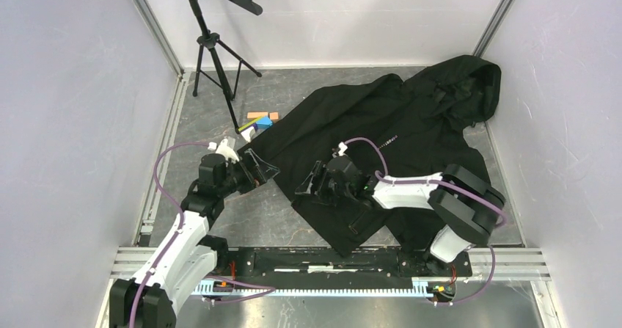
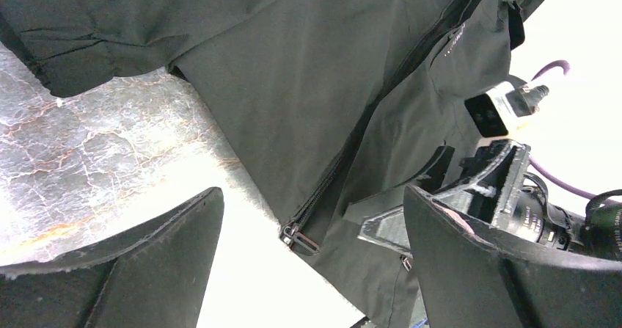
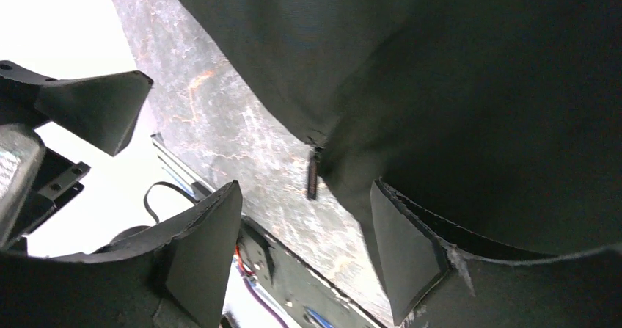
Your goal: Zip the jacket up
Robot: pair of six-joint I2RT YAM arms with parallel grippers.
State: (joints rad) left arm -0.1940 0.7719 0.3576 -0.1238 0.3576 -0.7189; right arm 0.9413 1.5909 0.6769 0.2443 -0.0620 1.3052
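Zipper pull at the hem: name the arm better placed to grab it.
Right, probably. The right gripper hovers over the hem of the jacket, zipper pull framed between its open jaws; the left gripper sits at the fabric's edge.

We saw grey marbled table (image 1: pixel 271 218). Big black jacket (image 1: pixel 396 122) lay spread on it, from middle out to far right corner, hood at far right. Small colored blocks (image 1: pixel 258 115) sat just beside jacket's left edge. Black tripod stand (image 1: pixel 209 45) stood far left, near blocks.
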